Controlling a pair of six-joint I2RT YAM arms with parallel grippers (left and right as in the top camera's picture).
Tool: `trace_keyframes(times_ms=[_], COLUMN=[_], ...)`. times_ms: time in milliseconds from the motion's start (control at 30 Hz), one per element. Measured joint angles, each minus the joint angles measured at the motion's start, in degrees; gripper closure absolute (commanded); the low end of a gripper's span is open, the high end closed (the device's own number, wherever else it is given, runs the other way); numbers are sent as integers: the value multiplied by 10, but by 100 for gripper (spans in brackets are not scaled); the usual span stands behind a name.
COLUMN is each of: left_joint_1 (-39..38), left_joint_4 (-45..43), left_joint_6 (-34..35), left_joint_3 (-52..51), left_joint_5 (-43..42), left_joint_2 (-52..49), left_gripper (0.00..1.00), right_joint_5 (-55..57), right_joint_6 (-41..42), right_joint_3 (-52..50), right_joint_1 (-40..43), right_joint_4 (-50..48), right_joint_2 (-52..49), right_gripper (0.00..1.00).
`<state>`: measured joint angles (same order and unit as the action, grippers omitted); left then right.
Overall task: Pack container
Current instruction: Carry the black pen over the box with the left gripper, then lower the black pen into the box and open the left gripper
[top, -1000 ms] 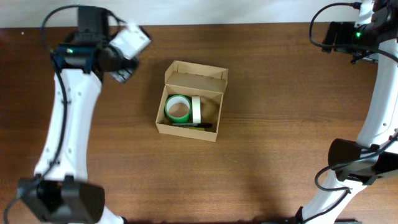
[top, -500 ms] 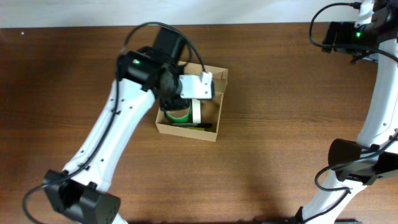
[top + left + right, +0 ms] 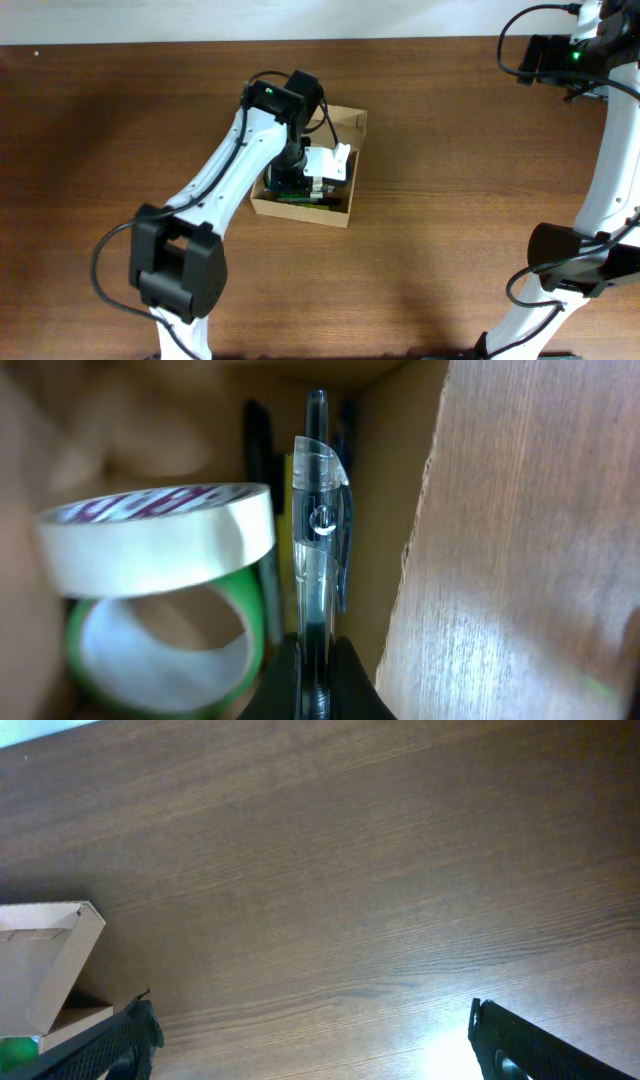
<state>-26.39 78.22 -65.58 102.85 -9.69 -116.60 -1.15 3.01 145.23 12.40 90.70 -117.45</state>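
The cardboard box point(image 3: 300, 212) sits open on the table point(image 3: 450, 220), just toward 12 o'clock from its middle. The left gripper point(image 3: 315, 665) reaches down into it, jaws clamped on a clear pen point(image 3: 318, 510) that points to 12 o'clock in the wrist view, with a white tape roll point(image 3: 160, 545) and a green tape roll point(image 3: 150, 680) at the pen's 9 o'clock. The right gripper point(image 3: 312, 1040) hangs over the table near its 2 o'clock corner, jaws wide apart.

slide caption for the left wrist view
Left gripper holds a clear pen pointed into the cardboard box, beside a white tape roll and a green tape roll.
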Motion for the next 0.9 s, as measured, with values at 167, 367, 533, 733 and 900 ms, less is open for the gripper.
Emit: trace_keyframes(times_ms=[167,367,533,733,900], left_joint_1=[0,0,-2,-2,-2], left_joint_4=[0,-2,-2,-1,3], left_joint_6=[0,-1,-6,8,50], left_joint_3=[-3,-3,-3,0,33], left_joint_5=[-11,-15,-19,-19,-19], left_joint_2=[-23,-26,-33,-34,-26], left_gripper=[98,84,65,60,55], right_joint_5=[0,0,0,0,0], right_joint_6=[0,0,0,0,0], right_joint_3=[0,0,0,0,0], right_joint_1=[0,0,0,0,0], right_joint_4=[0,0,0,0,0], right_joint_2=[0,0,0,0,0], right_gripper=[1,1,1,1,1])
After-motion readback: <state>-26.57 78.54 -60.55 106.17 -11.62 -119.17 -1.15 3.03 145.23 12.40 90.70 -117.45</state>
